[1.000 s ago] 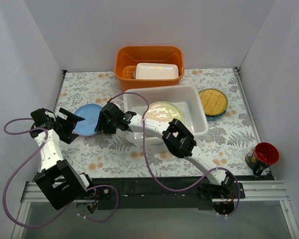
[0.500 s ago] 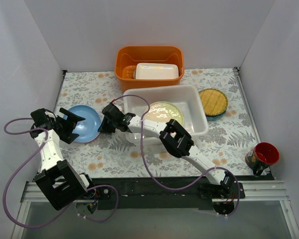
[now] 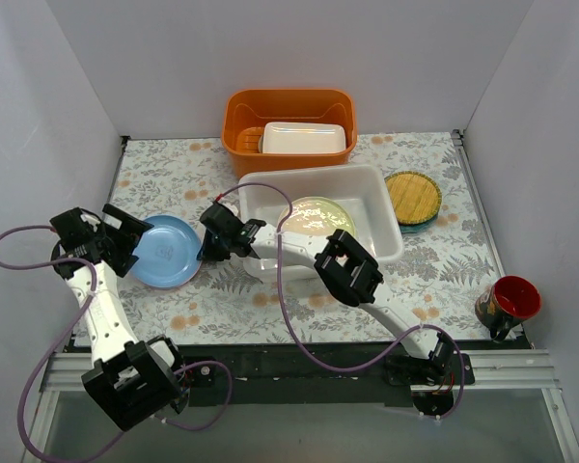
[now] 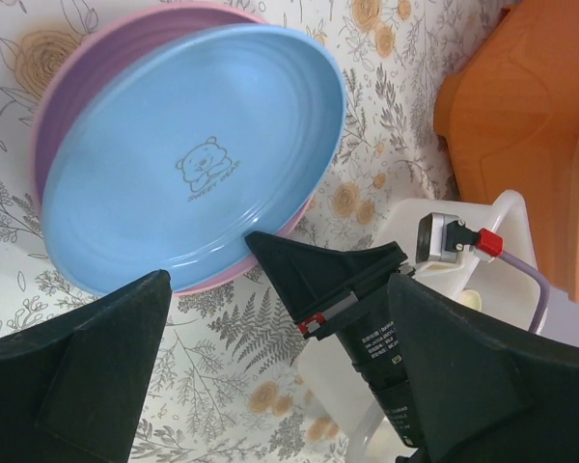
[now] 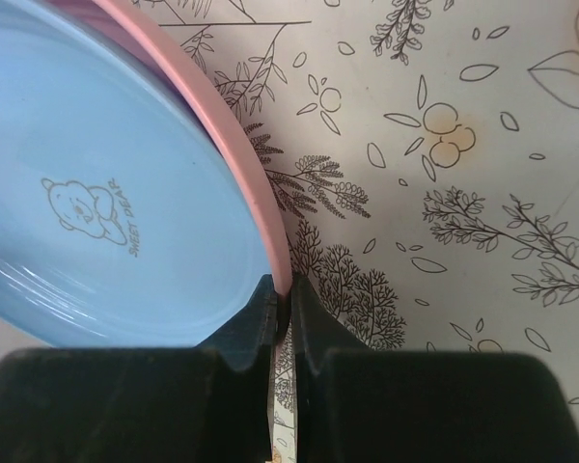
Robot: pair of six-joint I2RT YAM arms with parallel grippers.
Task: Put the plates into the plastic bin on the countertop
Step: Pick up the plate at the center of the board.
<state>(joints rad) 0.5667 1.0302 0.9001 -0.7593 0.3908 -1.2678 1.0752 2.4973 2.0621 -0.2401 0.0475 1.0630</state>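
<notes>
A light blue plate [image 3: 164, 251] [image 4: 188, 164] [image 5: 106, 193] with a bear print lies nested in a pink plate [image 4: 50, 116] [image 5: 243, 164] on the left of the flowered countertop [image 5: 444, 193]. My right gripper [image 3: 205, 251] [image 5: 285, 301] [image 4: 262, 246] is shut on the pink rim at the stack's right edge. My left gripper [image 3: 125, 241] [image 4: 280, 318] stands open just left of the stack, touching nothing. The white plastic bin [image 3: 386, 241] sits at centre with a cream plate [image 3: 320, 214] inside. A yellow woven plate [image 3: 412, 196] rests on a teal one right of the bin.
An orange tub [image 3: 289, 108] [image 4: 521, 125] holding a small white box [image 3: 304, 138] stands behind the bin. A red mug [image 3: 510, 299] sits near the front right edge. White walls close in the left, right and back.
My right gripper has closed on the plate rim, and the stack has shifted slightly toward the front. My left arm has drawn back to the left, still open.
</notes>
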